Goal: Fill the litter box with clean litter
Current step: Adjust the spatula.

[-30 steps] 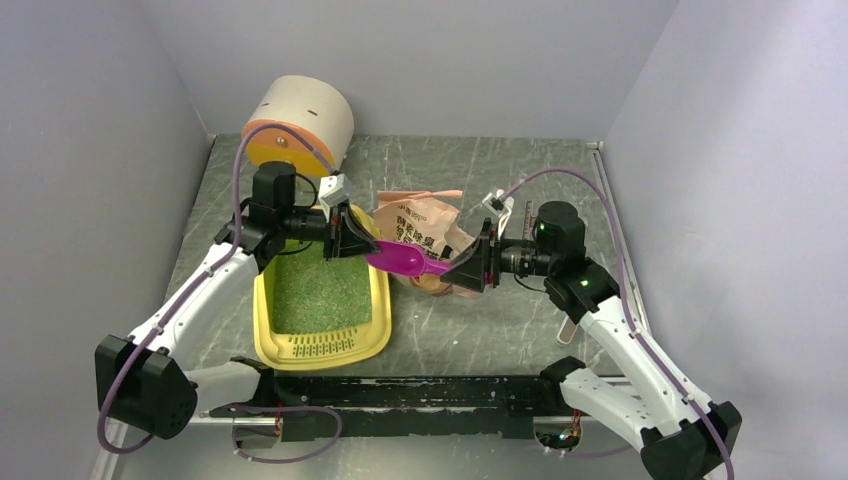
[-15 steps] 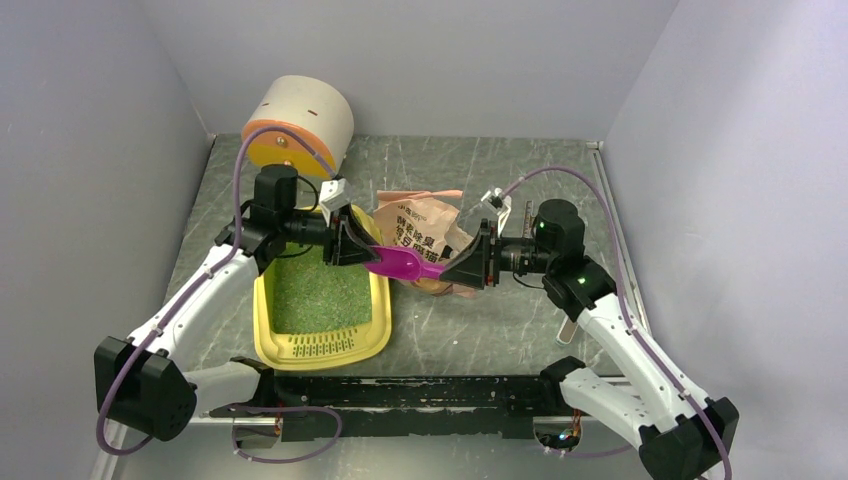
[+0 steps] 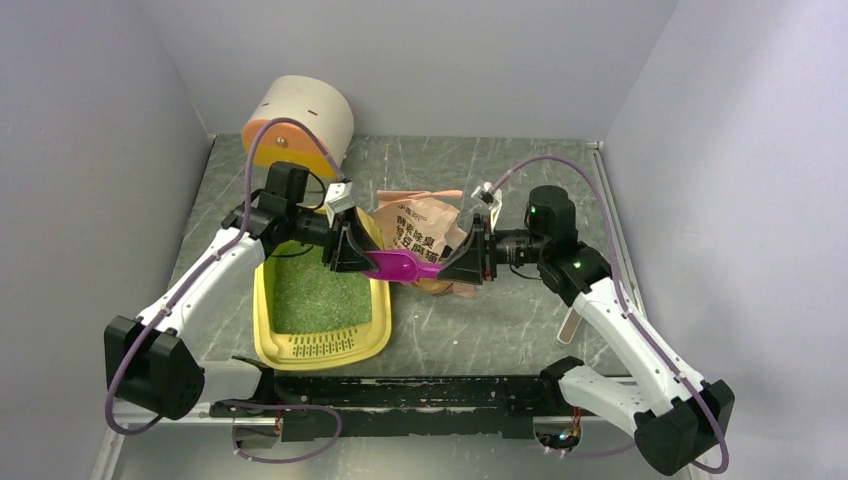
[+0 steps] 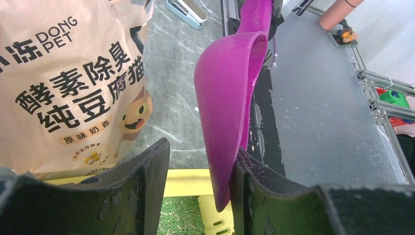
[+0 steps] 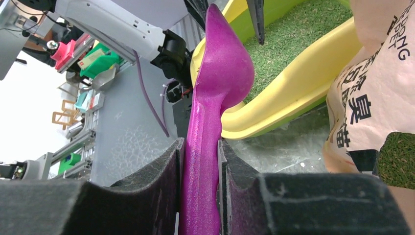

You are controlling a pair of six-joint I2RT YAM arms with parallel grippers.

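The yellow litter box (image 3: 375,330) lies at the front left with clean green litter (image 3: 318,295) in it. My right gripper (image 3: 466,262) is shut on the handle of the magenta scoop (image 3: 400,266), which is level above the box's right rim. In the right wrist view, the gripper (image 5: 198,156) clamps the scoop (image 5: 220,73) above the box (image 5: 293,83) and its litter (image 5: 293,34). My left gripper (image 3: 350,252) is open around the scoop's bowl. In the left wrist view, the gripper (image 4: 200,166) has the scoop tip (image 4: 230,98) against one of the fingers (image 4: 264,191), above the box rim (image 4: 186,183).
The pink-beige printed bag (image 3: 425,232) stands just behind the scoop, and also shows in the left wrist view (image 4: 68,88) and the right wrist view (image 5: 377,88). A white cylinder with an orange end (image 3: 300,120) stands at the back left. A small beige object (image 3: 568,325) lies near the right arm. Walls enclose the table.
My right gripper has barely moved the scoop. My left gripper has come slightly nearer, so the scoop's bowl now sits between its open jaws.
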